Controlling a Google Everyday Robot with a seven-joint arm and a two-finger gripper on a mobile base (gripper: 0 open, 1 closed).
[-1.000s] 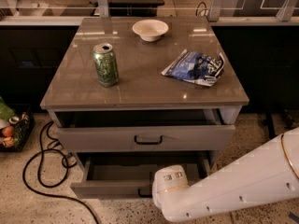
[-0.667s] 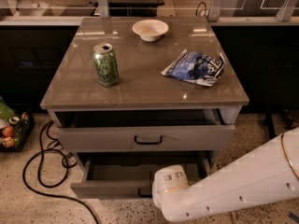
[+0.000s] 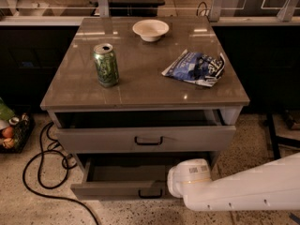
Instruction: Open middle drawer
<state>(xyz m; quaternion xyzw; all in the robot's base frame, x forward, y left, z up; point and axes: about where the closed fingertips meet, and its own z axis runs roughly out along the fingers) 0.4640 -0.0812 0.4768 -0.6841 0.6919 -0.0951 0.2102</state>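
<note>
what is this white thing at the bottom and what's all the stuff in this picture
The white thing is a robot's arm, reaching in from the right. Its hand is at the front of the middle drawer, just right of the black handle. There is one picture, looking down at a grey cabinet from its front. On top are a green can, a white bowl and a crumpled blue bag. The top drawer and the middle drawer both stand pulled out.
</note>
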